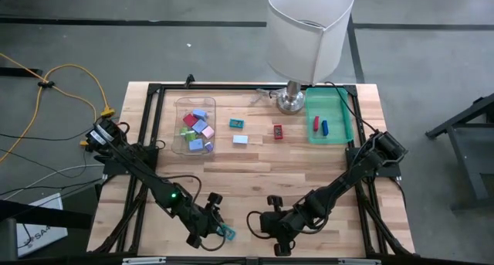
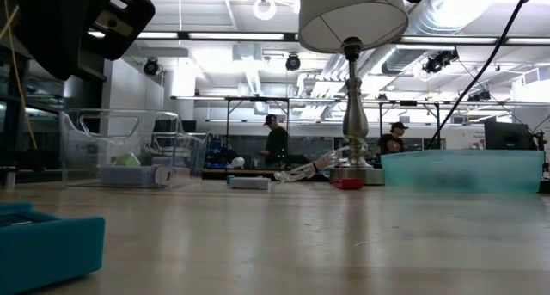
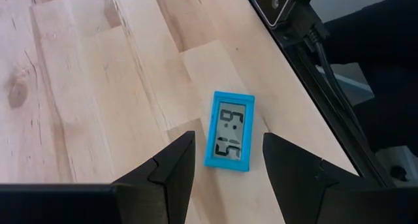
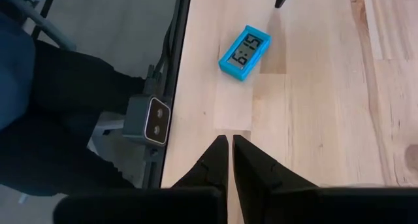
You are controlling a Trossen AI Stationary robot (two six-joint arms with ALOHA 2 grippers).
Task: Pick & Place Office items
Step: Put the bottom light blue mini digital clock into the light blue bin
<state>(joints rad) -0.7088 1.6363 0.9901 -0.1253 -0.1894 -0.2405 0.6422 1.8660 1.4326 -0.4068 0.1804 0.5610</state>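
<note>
Nearest the low camera we see a blue digital clock (image 2: 47, 243) lying flat at the table's front edge, its display facing up in the left wrist view (image 3: 229, 130). Over it we find the left gripper (image 1: 210, 232) with its claw partly open, one dark finger (image 3: 171, 168) on either side of the clock and neither touching it. From the right wrist view the same clock (image 4: 245, 52) sits near the table's edge rail.

Moving rightward, we see the right gripper (image 1: 272, 225) low over the front of the table, near the clock but apart from it, its claw closed to a thin slit with nothing between the fingers (image 4: 212, 165).

Farther back, starting at the left, we see a clear bin (image 1: 179, 126) holding light blue, red, pink and green pieces (image 1: 198, 131). Just to its right on the bare wood lie a teal piece (image 1: 237, 124) and a light blue block (image 1: 240, 140), then a red piece (image 1: 278, 130). Behind that stands a lamp (image 1: 307, 33) with a white shade. At the far right we see a green tray (image 1: 338, 114) with a red bit (image 1: 315, 124) and a dark blue bit (image 1: 325, 127) lying side by side inside it.
</note>
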